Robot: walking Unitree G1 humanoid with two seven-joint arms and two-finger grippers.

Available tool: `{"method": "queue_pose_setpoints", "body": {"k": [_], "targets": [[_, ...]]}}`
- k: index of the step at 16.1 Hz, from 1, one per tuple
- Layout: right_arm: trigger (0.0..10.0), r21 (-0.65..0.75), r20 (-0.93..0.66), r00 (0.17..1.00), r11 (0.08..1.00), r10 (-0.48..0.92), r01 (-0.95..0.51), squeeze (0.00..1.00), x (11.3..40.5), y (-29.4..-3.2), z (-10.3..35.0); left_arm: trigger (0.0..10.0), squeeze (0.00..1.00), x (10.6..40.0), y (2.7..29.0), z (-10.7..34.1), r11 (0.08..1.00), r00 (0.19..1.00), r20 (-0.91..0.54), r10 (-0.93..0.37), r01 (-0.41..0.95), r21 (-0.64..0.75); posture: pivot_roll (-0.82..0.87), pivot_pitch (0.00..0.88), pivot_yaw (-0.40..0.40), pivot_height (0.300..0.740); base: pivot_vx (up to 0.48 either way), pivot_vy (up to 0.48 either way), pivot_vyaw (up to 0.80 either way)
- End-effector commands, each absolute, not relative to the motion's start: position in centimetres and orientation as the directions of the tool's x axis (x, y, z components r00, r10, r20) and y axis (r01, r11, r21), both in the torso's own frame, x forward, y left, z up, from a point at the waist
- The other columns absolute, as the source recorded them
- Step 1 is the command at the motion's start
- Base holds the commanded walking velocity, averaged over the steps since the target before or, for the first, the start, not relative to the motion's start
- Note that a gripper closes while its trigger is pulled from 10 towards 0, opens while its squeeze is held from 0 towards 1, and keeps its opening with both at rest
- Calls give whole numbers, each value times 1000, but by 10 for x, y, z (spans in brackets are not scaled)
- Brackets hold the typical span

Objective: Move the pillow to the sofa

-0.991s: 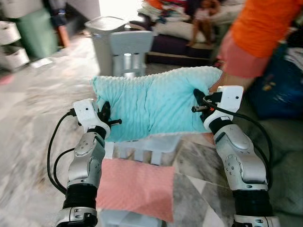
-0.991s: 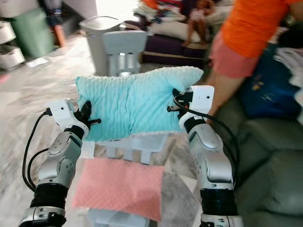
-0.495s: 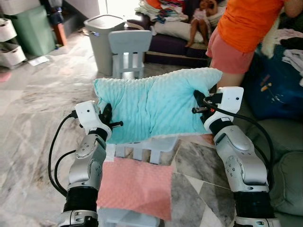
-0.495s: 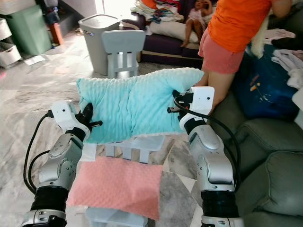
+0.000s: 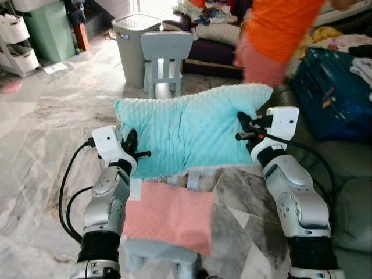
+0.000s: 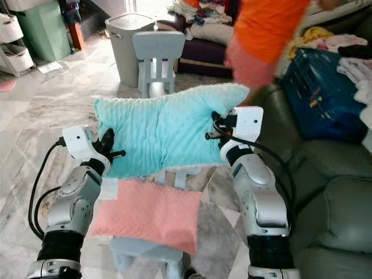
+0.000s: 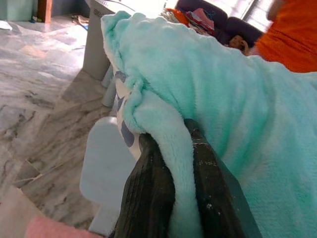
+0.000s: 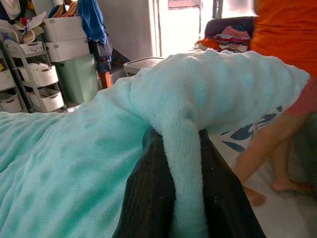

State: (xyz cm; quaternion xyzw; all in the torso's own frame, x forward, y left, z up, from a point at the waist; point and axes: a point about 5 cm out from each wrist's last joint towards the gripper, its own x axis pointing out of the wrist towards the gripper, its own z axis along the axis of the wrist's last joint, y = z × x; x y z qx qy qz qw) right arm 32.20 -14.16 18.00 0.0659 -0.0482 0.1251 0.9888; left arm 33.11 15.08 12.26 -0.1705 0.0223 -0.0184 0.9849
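You have the turquoise pillow (image 5: 186,131) stretched level above the pink cushion (image 5: 168,216), left gripper (image 5: 131,148) pinching its 9 o'clock edge, right gripper (image 5: 244,125) clamping 3 o'clock, so it clears on the way to the grey sofa (image 6: 325,192).

The scene is being lit brightly by daylight glaring from the doorway behind the grey bin (image 5: 135,40); the person in orange (image 5: 273,35) is being motion-blurred
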Motion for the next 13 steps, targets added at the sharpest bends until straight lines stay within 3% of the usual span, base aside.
{"method": "queue_pose_setpoints", "body": {"k": [1, 13], "targets": [[10000, 107, 143, 957, 958, 252, -268, 0, 320, -142, 188, 10000, 0, 332, 147, 129, 938, 999, -19, -51, 41, -343, -184, 0, -45, 740, -274, 0, 0], [10000, 101, 139, 959, 960, 248, -263, 0, 320, -144, 188, 10000, 0, 332, 146, 128, 935, 999, -27, -47, 34, -354, -191, 0, -47, 740, -212, 0, 0]]}}
